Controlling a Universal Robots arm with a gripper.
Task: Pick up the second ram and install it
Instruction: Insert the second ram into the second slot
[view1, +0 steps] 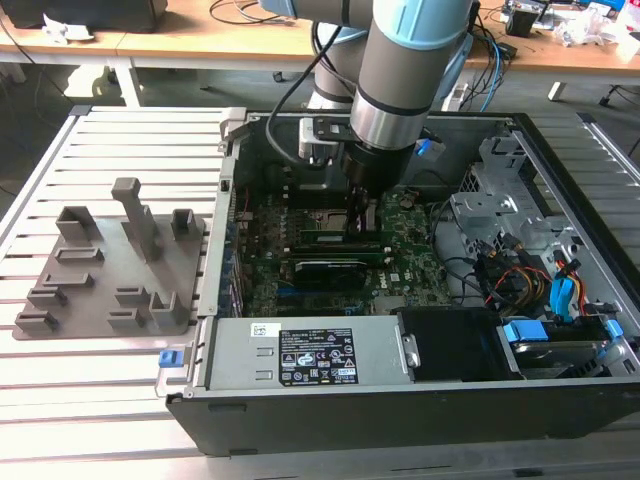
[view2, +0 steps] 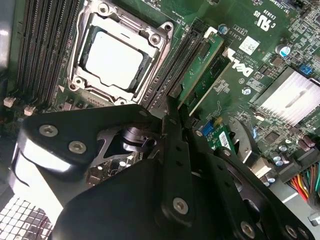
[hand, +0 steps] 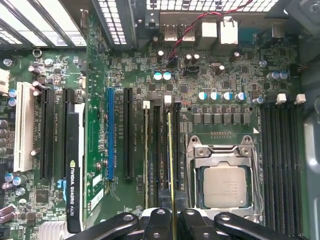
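The second ram (hand: 170, 150) is a thin green stick seen edge-on, standing along a black memory slot one slot away from the processor socket (hand: 223, 185). In the second wrist view the second ram (view2: 200, 70) runs away from the fingertips beside the socket (view2: 115, 57). My gripper (hand: 172, 217) is shut on the middle of the stick, one dark finger on each side, as the gripper (view2: 176, 112) also shows. In the exterior view the gripper (view1: 360, 205) reaches down inside the open computer case onto the motherboard (view1: 410, 265). I cannot tell whether the stick is fully seated.
Another green stick (hand: 146, 150) stands two slots further from the socket. A black graphics card (hand: 72, 175) lies beyond the blue slot. The grey fixture plate (view1: 110, 270) sits on the slatted table at the exterior view's left. Power supply (view1: 300, 355), drive cage and cables (view1: 520, 270) crowd the case.
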